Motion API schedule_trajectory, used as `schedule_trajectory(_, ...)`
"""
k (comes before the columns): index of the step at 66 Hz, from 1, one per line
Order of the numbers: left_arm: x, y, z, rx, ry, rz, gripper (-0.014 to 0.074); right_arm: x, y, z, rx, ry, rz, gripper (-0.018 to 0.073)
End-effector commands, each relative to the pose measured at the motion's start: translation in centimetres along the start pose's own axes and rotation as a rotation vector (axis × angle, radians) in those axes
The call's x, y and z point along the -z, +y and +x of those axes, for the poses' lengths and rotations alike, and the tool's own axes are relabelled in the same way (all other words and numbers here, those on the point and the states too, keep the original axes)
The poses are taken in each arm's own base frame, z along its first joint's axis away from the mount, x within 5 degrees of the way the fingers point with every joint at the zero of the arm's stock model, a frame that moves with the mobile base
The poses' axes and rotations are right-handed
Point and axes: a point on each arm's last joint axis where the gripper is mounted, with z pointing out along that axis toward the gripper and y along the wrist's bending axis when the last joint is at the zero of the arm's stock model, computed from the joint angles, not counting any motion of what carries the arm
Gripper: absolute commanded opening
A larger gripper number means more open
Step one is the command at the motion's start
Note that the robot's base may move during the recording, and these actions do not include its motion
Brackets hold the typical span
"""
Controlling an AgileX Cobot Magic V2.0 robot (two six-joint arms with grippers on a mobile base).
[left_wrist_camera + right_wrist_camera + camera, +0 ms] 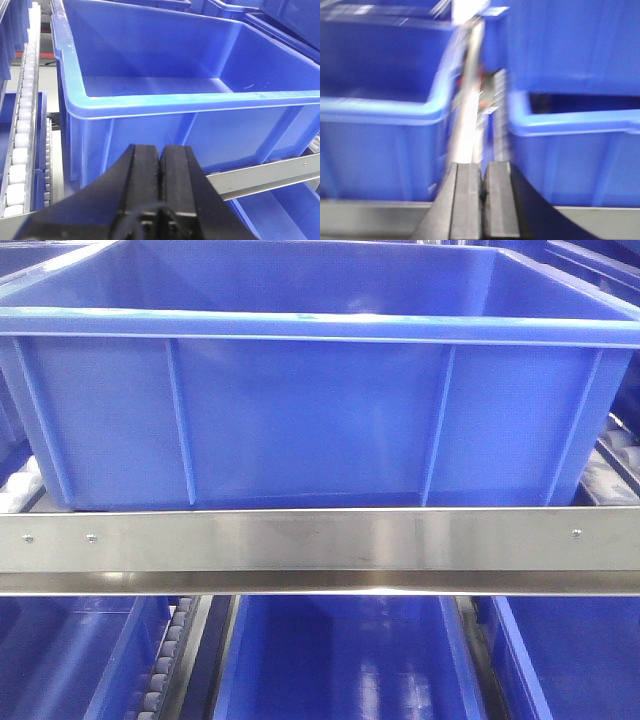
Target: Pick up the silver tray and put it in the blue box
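The blue box [300, 420] fills the front view, a deep crate with ribbed walls resting behind a steel rail. In the left wrist view the blue box [165, 70] is seen from its near left corner, and its inside looks bare. My left gripper [160, 149] is shut with nothing in it, just in front of the box's near wall. My right gripper [483, 166] is shut and holds nothing, in front of the gap between two blue crates; this view is blurred. The silver tray is out of view.
A flat stainless-steel rail [320, 545] runs across below the box. White roller tracks [22, 135] lie to the box's left. More blue crates [340, 660] sit on the shelf below, and a second crate [575, 145] stands at the right.
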Motion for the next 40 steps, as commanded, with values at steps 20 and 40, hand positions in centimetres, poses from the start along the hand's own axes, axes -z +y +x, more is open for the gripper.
schedule_trajectory(20,0.0,-0.5,-1.6,-0.001,-0.099,0.045,-0.0095,1.0,-0.2,1.1,0.051,-0.116,0.029,0.0053)
schedule_trajectory(40,0.0,-0.5,-1.6,-0.001,-0.099,0.045,-0.0095,1.0,-0.2,0.8,-0.029,-0.144,0.024,0.0053)
